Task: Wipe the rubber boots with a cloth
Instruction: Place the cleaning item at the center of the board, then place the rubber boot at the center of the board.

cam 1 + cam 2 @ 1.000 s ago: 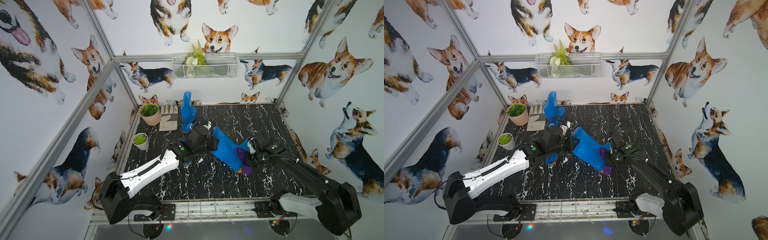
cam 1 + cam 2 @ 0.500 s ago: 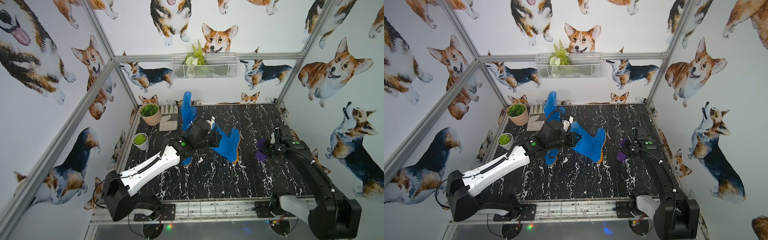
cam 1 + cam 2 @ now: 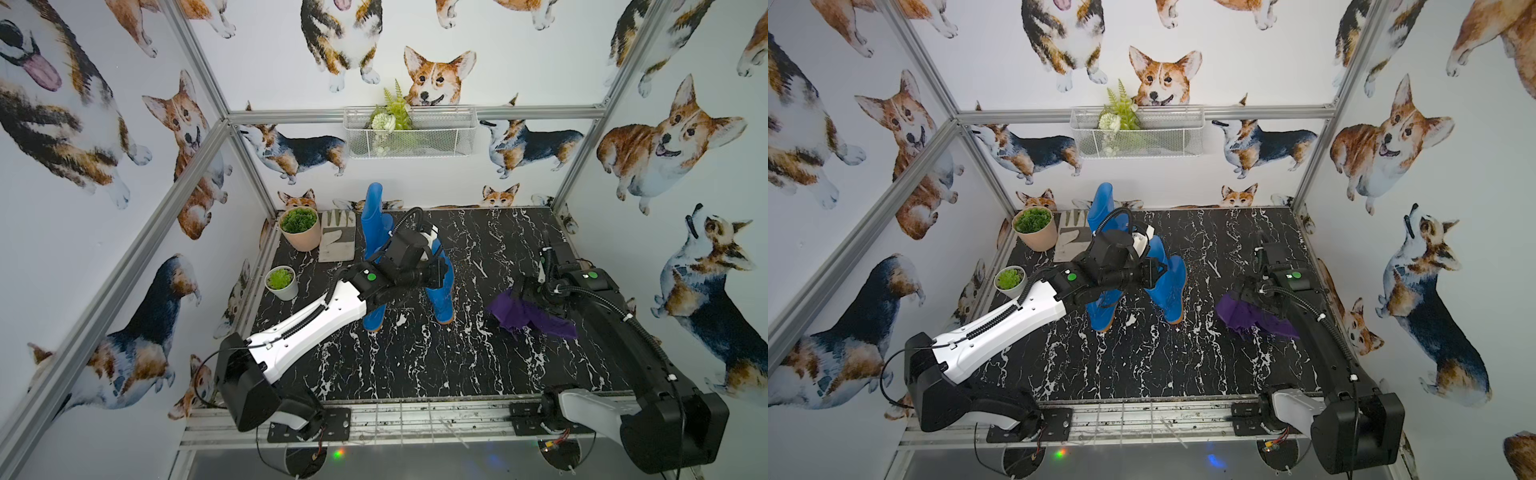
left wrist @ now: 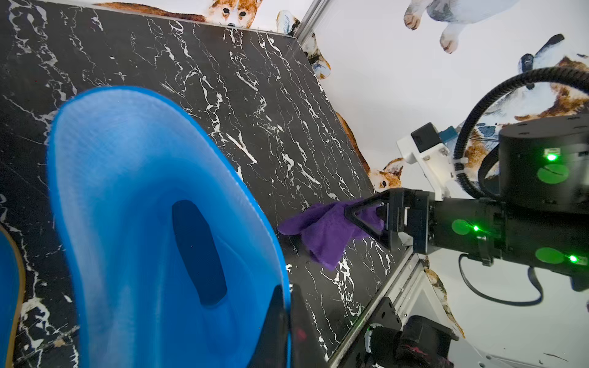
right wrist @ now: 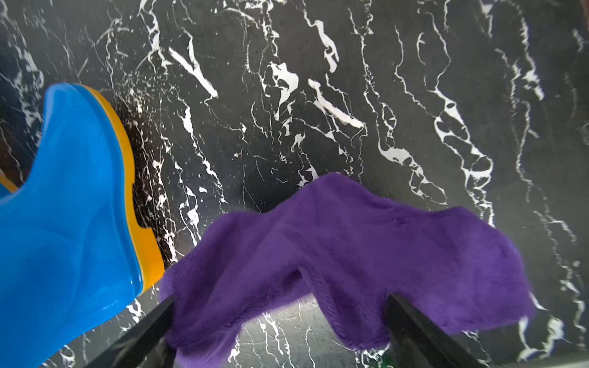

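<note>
Black marble-patterned table (image 3: 415, 365) carries everything. Largest on it is the held boot (image 3: 444, 291), glossy blue, standing upright on its orange sole right under the left gripper (image 4: 285, 306). That gripper is clamped tight on the boot's top rim, one finger inside the shaft and one outside. I judge this hold is meant to steady the tall boot so it neither topples nor slides under a wipe.

A second boot (image 3: 372, 322) stands beneath that arm, and a third boot (image 3: 372, 208) stands beyond the gripper by the back wall. Both are untouched and probably wait their turn.

The purple cloth (image 5: 366, 239) lies slumped below the right gripper (image 5: 280, 298). It rests beneath the fingers (image 5: 143, 328), which are spread wide and pinch nothing, and its loose end sags toward the table below them. The held boot's toe sits ahead of this gripper and off to one side, near the cloth but not touching it.

With the jaws apart, the cloth looks loose rather than ready for a stroke. The right gripper would need to close on it before any wipe can count.
</note>
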